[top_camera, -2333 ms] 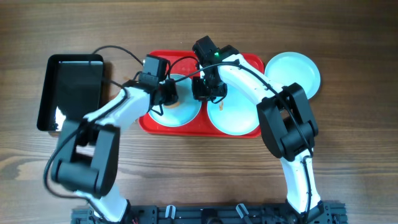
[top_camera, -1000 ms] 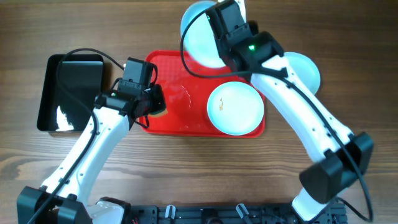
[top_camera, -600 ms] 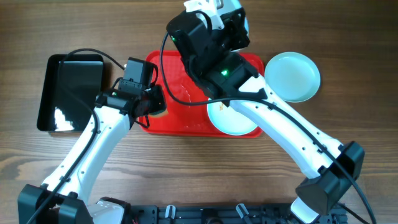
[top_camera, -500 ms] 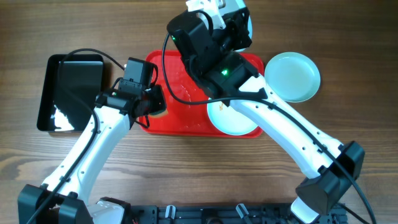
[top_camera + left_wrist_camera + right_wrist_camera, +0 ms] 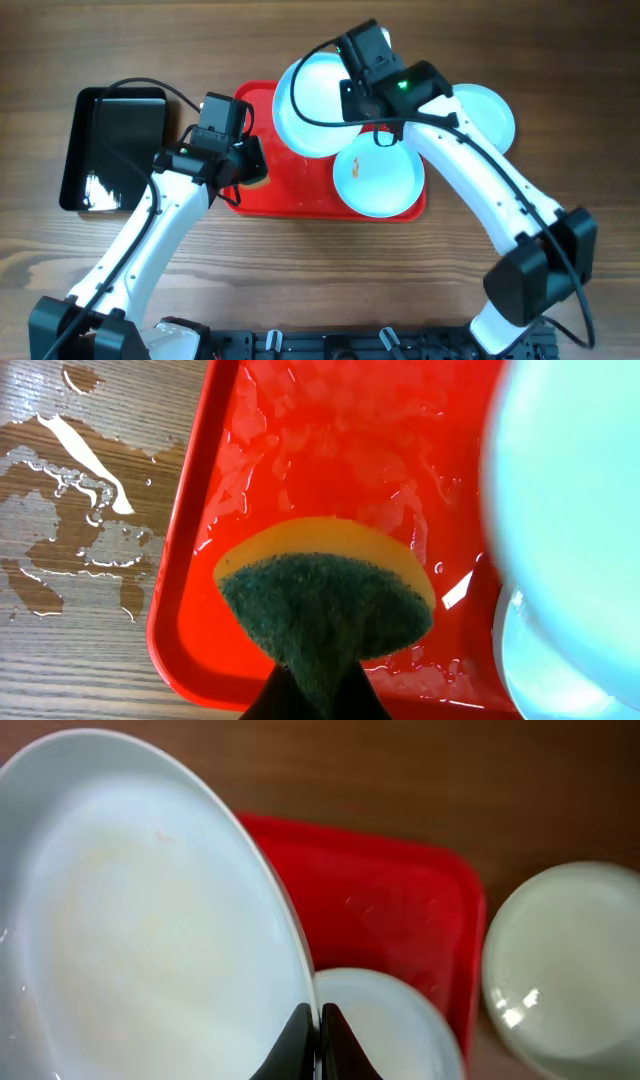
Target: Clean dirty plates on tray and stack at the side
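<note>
Black plastic comes first: a deep black tray [image 5: 110,140] sits at the left edge of the surface [image 5: 300,290], with no part in the work that we can see. Just right of it, puddles [image 5: 70,510] lie on the wood beside the red tray [image 5: 290,200], whose floor is wet too.

Our left fingers [image 5: 300,705] are clamped together on a sponge [image 5: 325,595], with its green scouring face toward the camera and the yellow behind. They hang it above the left end of the red tray. We judge it is parked there, out of the way and ready for a scrub.

Further right, the right fingers [image 5: 297,1048] pinch the rim of the lifted plate [image 5: 312,105], raised clear above the tray's far edge. Gripping the rim keeps the face free, and that face still looks faintly smeared to us.

On the right half of the tray lies another smeared plate [image 5: 378,175], with brown marks near its middle, waiting for the sponge. Off the tray's right end, toward the far right corner of the surface, rests the third plate [image 5: 485,120]. We take this for the stacking spot, but the lifted plate is probably going back on the red tray.
</note>
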Tool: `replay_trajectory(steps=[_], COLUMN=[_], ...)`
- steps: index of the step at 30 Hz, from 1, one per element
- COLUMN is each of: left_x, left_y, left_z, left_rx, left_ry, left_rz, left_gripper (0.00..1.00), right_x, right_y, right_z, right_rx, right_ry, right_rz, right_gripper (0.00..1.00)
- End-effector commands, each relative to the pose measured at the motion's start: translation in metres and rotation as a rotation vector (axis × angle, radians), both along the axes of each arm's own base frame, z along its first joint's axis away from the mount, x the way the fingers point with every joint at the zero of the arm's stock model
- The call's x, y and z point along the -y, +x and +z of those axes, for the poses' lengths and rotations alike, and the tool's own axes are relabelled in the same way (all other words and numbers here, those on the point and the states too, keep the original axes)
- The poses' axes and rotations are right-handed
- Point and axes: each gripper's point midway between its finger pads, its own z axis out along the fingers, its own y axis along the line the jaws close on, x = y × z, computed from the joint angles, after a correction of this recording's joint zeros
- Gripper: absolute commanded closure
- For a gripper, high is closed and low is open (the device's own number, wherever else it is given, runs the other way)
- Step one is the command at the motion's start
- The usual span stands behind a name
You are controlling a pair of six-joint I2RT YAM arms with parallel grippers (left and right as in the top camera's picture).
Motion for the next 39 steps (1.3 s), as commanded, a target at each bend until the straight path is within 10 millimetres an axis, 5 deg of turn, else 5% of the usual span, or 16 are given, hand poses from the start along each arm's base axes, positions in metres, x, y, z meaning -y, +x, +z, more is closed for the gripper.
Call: replay_trajectory(steps=[1,12,23,32,39], left_x=[0.003,0.009,0.015,0.016,-0.041], left_y=[0.002,0.025,0.043,0.048,0.047], left_z=[-0.002,0.005,-0.072,-0.118,-0.123], left_rx=[0.001,0.091,-0.025,-0.082,-0.088], left_ry=[-0.014,-0.039,0.018,0.037,0.379], left_rz=[0.001,-0.004,-0.051,-0.050,-0.013], left_gripper=[0.96,0.96,0.96,0.96,0.96], right_x=[-0.024,-0.060,-0.063,-0.063,-0.058], right_y=[-0.016,-0.027,-0.035,-0.037,-0.034], right_z=[-0.060,-0.127,-0.170,-0.177,-0.178], right_rx=[-0.151,-0.258,-0.346,-0.359,-0.343], right_ry=[0.114,0.287,0.268,0.264,0.235], right_rz=[-0.002,0.050,0.051,0.050,0.035], right_gripper=[0.96,0.96,0.96,0.96,0.96])
